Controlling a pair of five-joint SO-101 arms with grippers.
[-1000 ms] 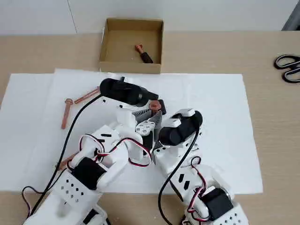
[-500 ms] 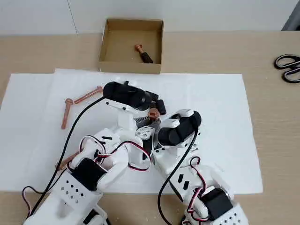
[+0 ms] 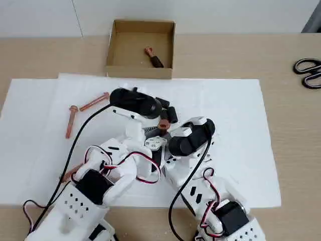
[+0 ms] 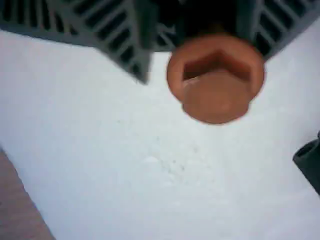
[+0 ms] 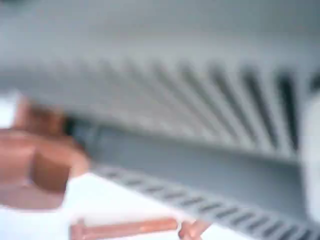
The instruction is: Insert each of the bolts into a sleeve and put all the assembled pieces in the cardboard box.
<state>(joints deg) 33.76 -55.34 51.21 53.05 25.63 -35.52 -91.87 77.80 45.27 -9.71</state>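
- Left gripper over the paper sheet (image 3: 235, 150), fingers clamped on a bolt (image 3: 163, 123), head up; presented, I'd say, for sleeving.
- Right arm sits just right of it.
- Cardboard box (image 3: 111, 52) far off, one assembled piece (image 3: 154, 57) inside.

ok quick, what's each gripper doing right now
left gripper: closed on the bolt
right gripper: cannot tell
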